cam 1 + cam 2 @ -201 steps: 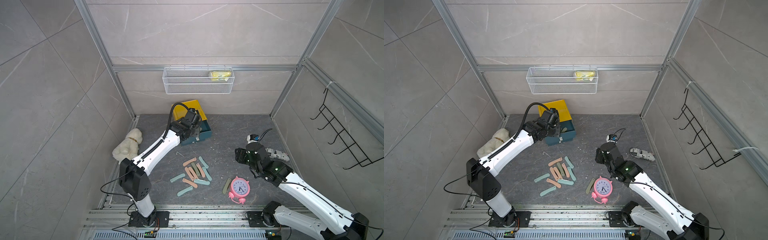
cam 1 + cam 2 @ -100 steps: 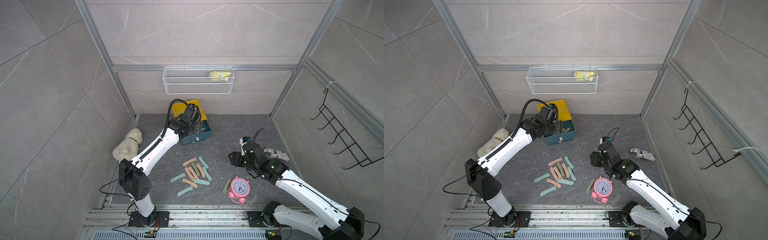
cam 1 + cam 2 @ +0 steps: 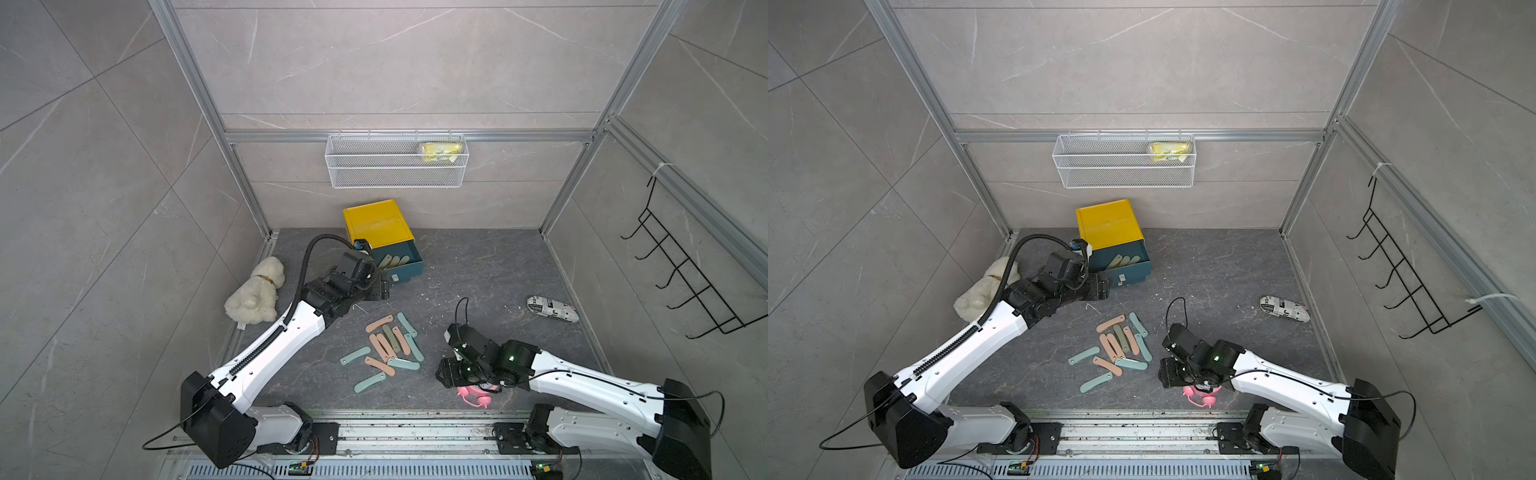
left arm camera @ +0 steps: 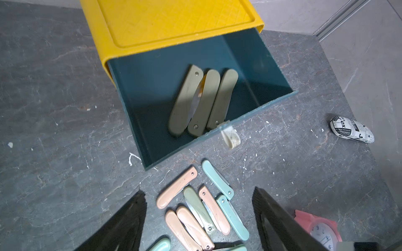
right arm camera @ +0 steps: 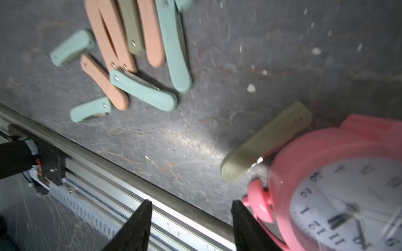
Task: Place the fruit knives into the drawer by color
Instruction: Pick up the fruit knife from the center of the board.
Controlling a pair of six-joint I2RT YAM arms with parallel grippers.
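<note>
Three olive knives (image 4: pixel 202 102) already lie side by side in the one drawer (image 4: pixel 267 71) that stands pulled out of the yellow cabinet (image 4: pixel 174 24), near the back edge of the table (image 3: pixel 478 266). That looks like the only colour begun. A pile (image 3: pixel 388 347) of about ten pink and teal knives, with one more olive among them, lies loose in the middle of the table, towards its front edge. A lone olive knife (image 5: pixel 266 141) rests farther right by the front edge, touching the pink clock (image 5: pixel 339 191). I judge the job roughly a fifth done: two olive must join the three, then pink and teal go into other drawers, which cannot be seen from above.

Left gripper (image 4: pixel 198 193) hangs just in front of the drawer, between it and the pile. Its jaws are spread wide, with nothing between them, and touch nothing. Right gripper (image 5: pixel 191 204) hovers over the front edge of the table, near the clock and the lone olive knife. Its jaws stand apart, empty, and clear of both.
</note>
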